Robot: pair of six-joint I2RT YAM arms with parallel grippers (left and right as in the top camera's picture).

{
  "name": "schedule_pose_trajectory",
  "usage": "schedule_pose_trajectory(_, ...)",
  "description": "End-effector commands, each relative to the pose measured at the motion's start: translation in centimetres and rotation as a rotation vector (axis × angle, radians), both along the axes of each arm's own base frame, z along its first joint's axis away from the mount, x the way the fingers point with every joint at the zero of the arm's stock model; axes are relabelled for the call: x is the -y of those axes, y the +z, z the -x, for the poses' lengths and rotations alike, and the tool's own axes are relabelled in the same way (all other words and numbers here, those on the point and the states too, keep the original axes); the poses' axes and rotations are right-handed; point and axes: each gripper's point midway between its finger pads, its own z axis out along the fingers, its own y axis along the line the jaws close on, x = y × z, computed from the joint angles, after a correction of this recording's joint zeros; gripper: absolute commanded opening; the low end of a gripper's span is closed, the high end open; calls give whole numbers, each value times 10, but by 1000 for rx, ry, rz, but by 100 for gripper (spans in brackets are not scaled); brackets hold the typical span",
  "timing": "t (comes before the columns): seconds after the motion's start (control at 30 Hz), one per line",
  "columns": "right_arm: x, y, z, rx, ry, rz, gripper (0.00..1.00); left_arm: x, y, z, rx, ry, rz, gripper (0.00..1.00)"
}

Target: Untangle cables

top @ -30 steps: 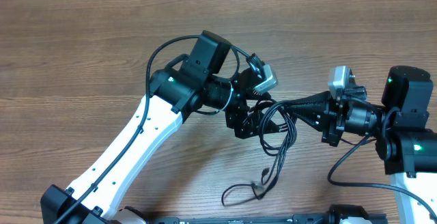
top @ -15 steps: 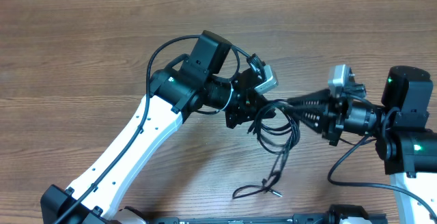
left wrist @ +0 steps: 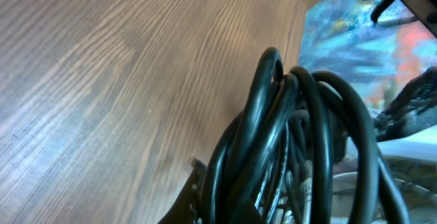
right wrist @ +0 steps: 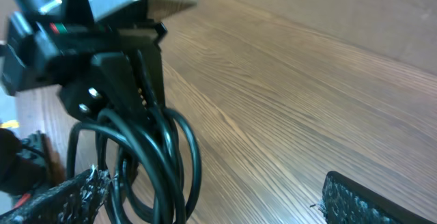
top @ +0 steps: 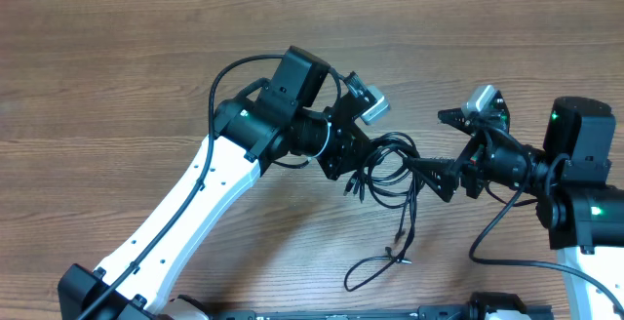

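**Cables** (top: pixel 390 172): a tangled bundle of thin black loops is held over the middle of the table (top: pixel 117 66), slightly toward its right edge. The bundle is hung from the left gripper (top: pixel 353 169), whose jaws are clamped tight on several strands. One loose tail is trailed from the bundle toward the edge where the arm bases stand. It is hung there in an open loop above the wood.

**Right gripper** (top: pixel 444 149): it is placed just to the right of the bundle. Its jaws are spread wide and nothing is gripped. In the right wrist view the outermost loops are seen between its fingers (right wrist: pixel 61 200), close to one of them. Whether that finger is touched cannot be told.

**Left wrist view:** the frame is largely filled by the loops at close range, with wood grain behind. The left gripper's own fingers are mostly hidden by the strands.
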Motion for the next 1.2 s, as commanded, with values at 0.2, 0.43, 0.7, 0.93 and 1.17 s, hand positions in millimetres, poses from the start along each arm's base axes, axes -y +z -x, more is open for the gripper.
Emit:
schedule_pose_trajectory(0.2,7,8,-12,71,-43,46,100,21,42,24,-392,52,152,4)
schedule_pose_trajectory(0.43,6,17,-17,130,-35,41,100,41,47,45,-484,38,142,4)
schedule_pose_trajectory(0.7,2,27,-18,177,-6,16,100,53,45,55,-464,30,125,4)
schedule_pose_trajectory(0.93,0,34,-19,213,10,6,100,54,45,62,-478,10,121,4)
schedule_pose_trajectory(1.17,17,37,-41,195,-155,23,100,51,39,78,-522,-26,80,4)
